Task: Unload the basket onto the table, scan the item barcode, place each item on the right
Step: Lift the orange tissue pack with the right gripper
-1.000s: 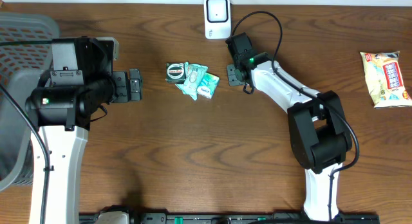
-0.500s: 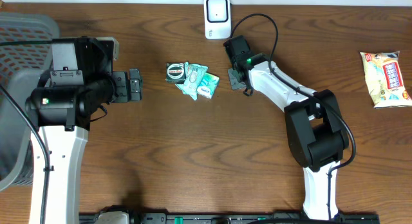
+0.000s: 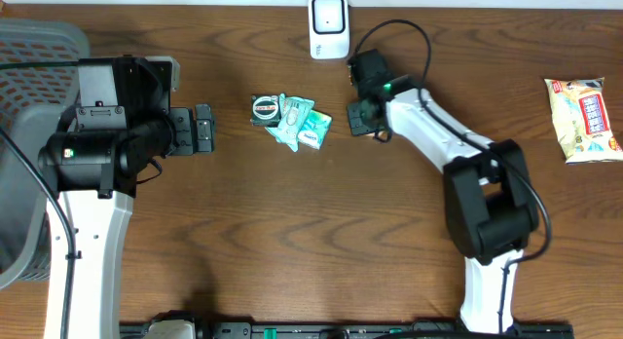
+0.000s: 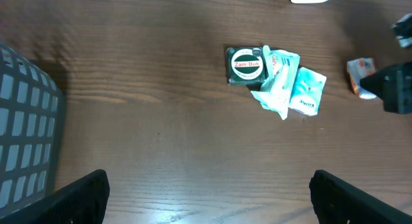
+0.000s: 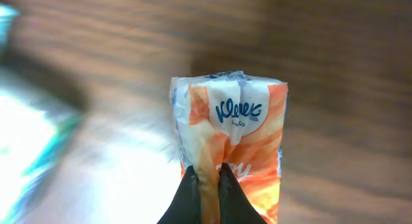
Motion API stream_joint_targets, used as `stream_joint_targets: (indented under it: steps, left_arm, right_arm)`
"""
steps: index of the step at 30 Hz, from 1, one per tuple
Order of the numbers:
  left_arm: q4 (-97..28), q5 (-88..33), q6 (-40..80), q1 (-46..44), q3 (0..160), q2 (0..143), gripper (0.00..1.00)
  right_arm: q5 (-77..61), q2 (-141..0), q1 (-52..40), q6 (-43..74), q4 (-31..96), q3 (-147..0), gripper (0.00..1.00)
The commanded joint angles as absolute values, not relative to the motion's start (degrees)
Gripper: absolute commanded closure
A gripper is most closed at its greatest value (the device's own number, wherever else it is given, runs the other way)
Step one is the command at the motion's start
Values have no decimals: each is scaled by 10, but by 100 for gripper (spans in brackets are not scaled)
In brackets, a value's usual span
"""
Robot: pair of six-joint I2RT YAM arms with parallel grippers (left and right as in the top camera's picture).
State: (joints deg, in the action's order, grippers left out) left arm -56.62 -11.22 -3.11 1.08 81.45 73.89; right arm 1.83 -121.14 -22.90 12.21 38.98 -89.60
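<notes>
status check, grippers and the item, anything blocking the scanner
Right gripper shut on Kleenex pack, pinched at one end. Left gripper open, empty, apart from item pile. Nothing between pack and white scanner in overhead view.

The dark brown wooden table [image 3: 321,232] is bare across its whole near half, between the two arm bases, so a gripper can sweep there unhindered. A bare lane also runs from the left gripper [image 3: 202,130] to the mid-table heap: a square green-and-white box [image 3: 265,108] and pale teal tissue packets [image 3: 304,127]. Just beside the heap's right end, the right gripper [image 3: 358,118] with its orange-and-white tissue pack [image 5: 228,127] closes that side. The white upright barcode scanner [image 3: 328,25] stands at the far edge, with a bare strip before it. A grey slatted plastic basket [image 3: 29,47] blocks the far left. A yellow snack bag [image 3: 582,118] lies well apart at the right.
</notes>
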Motion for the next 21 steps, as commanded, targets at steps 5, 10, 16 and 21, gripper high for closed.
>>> stream_joint_targets:
  steps: [5,10,16,21]
  left_arm:
    - [-568,-109,-38,14,819,741,2]
    - [-568,-109,-38,14,819,741,2]
    - [-568,-109,-38,14,819,741,2]
    - [-568,-109,-38,14,819,741,2]
  right_arm:
    - [-362,-1151,-175,121,432,-892,99]
    - [-440,-1161,-157,100,451,-869,99]
    - [-507,-1166,-144,100,408,-783,99]
    - [-407,-1166,-105,102,398,-741,99]
